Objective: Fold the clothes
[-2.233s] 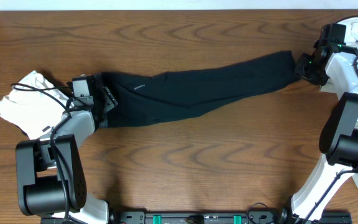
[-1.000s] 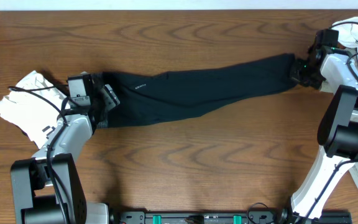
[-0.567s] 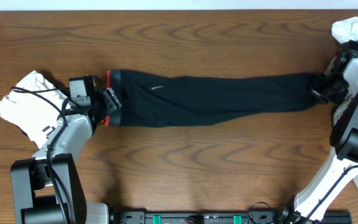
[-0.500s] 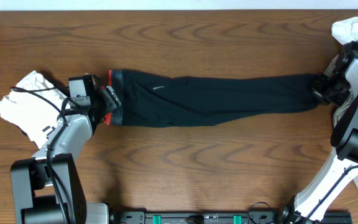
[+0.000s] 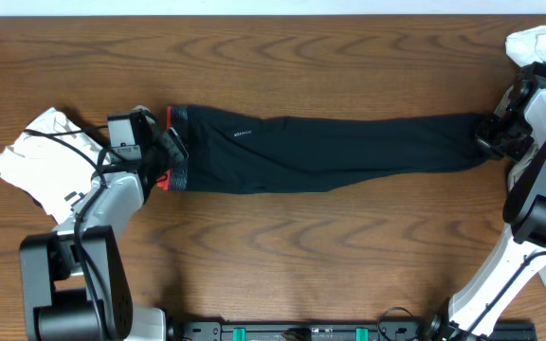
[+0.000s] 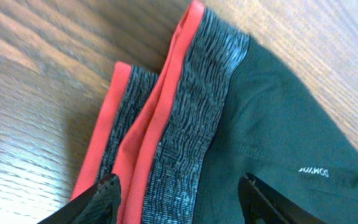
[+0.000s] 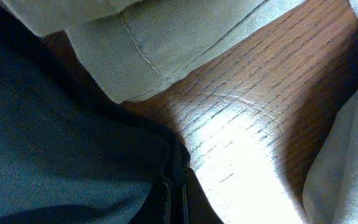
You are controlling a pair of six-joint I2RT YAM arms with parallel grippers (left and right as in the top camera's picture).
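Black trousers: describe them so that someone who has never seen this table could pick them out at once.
On the wooden table, one long garment lies stretched from side to side across the middle. These black trousers differ from the white cloth heaps at both ends by their dark colour and the grey waistband lined red at the left.

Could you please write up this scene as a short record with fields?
trousers: black, stretched out flat along the table
waistband: grey, lined red, at the left end
left claw: open, one finger on either side of the waistband
right claw: shut on the trousers' far end
white cloth: crumpled beside the left arm
khaki cloth: next to the right claw
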